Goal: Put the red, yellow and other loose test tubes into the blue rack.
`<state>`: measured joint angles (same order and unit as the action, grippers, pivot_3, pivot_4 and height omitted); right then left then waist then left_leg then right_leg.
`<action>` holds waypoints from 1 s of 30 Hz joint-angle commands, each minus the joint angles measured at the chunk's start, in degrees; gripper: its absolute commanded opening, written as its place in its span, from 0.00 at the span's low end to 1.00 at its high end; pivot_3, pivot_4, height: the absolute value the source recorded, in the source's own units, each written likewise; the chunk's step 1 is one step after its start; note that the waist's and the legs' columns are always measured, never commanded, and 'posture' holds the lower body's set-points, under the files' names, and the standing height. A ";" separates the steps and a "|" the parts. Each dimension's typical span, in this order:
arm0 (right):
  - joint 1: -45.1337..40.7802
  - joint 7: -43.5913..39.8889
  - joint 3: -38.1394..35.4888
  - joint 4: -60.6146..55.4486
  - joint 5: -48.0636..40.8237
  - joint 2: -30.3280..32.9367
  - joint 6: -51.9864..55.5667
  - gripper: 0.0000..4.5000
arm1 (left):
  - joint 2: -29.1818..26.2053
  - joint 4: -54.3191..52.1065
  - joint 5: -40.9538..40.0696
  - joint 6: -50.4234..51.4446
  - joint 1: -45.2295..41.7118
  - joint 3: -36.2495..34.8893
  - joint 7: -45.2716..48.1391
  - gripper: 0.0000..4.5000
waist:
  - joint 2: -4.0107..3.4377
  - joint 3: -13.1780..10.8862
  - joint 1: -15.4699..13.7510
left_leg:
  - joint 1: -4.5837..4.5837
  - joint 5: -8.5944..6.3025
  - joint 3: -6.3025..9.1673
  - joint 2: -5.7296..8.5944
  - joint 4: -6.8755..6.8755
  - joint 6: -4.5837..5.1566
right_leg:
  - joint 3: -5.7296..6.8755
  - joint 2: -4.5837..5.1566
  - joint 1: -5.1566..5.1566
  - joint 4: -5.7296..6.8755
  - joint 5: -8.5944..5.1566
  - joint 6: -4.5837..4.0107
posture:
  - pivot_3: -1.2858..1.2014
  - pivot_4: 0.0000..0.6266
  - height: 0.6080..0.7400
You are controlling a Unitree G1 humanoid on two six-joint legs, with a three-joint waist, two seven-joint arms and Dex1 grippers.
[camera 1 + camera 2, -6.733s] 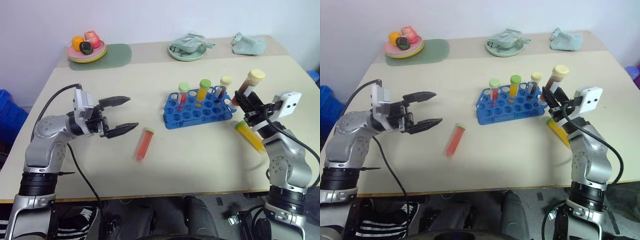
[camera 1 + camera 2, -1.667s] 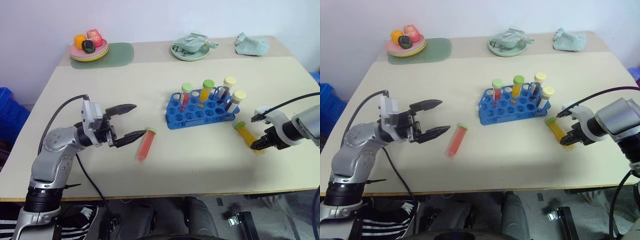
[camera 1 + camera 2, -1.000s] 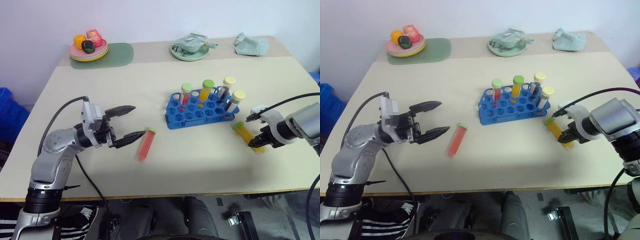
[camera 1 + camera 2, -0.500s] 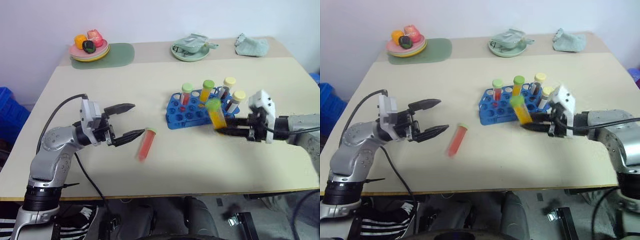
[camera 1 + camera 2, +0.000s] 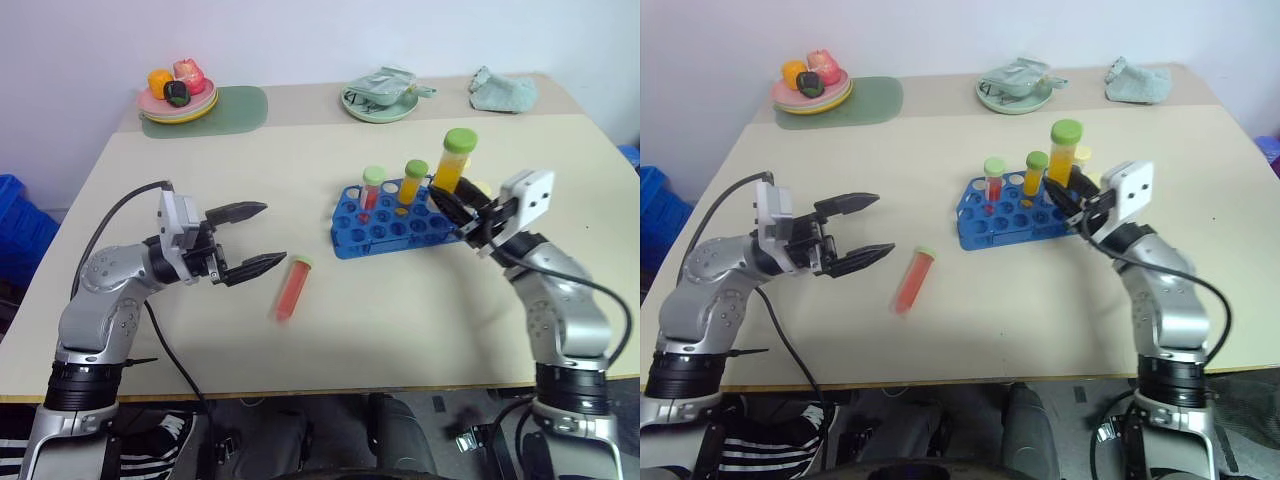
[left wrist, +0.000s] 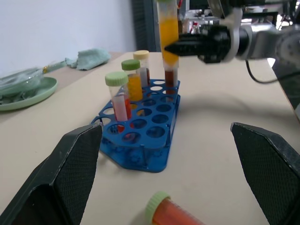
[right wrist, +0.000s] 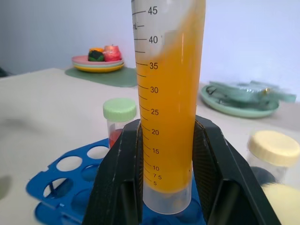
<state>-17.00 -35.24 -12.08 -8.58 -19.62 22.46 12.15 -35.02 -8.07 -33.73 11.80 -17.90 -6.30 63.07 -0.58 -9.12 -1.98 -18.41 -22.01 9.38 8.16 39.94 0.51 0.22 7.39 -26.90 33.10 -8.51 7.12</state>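
A yellow-orange tube (image 5: pixel 449 168) with a green cap stands upright in my right gripper (image 7: pixel 166 185), which is shut on its lower end just above the right end of the blue rack (image 5: pixel 350 241). In the rack stand a red tube with a light-green cap (image 5: pixel 371 190), an orange tube with a green cap (image 5: pixel 412 181) and dark tubes with pale-yellow caps (image 7: pixel 273 149). A loose red tube (image 5: pixel 290 289) lies on the table left of the rack. My left gripper (image 5: pixel 274 234) is open, its fingertips just left of that tube's cap.
At the table's far edge sit a plate of toy food (image 5: pixel 175 97) on a green mat (image 5: pixel 228 106), a green dish holding a crumpled bag (image 5: pixel 385 94) and a folded cloth (image 5: pixel 504 89). Bare tabletop lies in front of the rack.
My right gripper lifted the yellow-orange tube off the table right of the rack, swung it upright and carried it over the rack's right end. The left arm stayed put.
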 commanded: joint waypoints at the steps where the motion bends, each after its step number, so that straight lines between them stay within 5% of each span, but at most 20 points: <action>1: -0.97 2.50 1.84 2.58 3.13 -2.06 -6.15 0.18 | -1.16 0.01 0.00 -0.99 -1.37 -1.57 0.69 1.00 | -0.01 0.00 0.10 | 0.00 0.00 0.00 0.00 0.00 0.00 | -0.01 -0.01 0.00 0.00 0.00 0.00 | 0.52 0.24 1.00; 30: -0.64 6.42 5.91 13.14 6.45 -6.22 -14.82 0.18 | -3.48 -1.32 -1.04 1.06 -1.68 -2.35 0.09 1.00 | -0.02 -0.01 1.45 | 0.02 0.00 0.05 -0.03 -0.07 -0.01 | -0.02 -0.06 -0.02 0.00 -0.01 -0.02 | 0.52 0.24 1.00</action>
<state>-16.98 -29.38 -5.79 4.92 -12.15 16.75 -1.94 -37.64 -7.53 -34.24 13.09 -18.87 -6.61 63.42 -0.60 -9.12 -0.54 -18.39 -22.01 9.43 8.13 39.87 0.50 0.19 7.33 -26.92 33.10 -8.51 7.10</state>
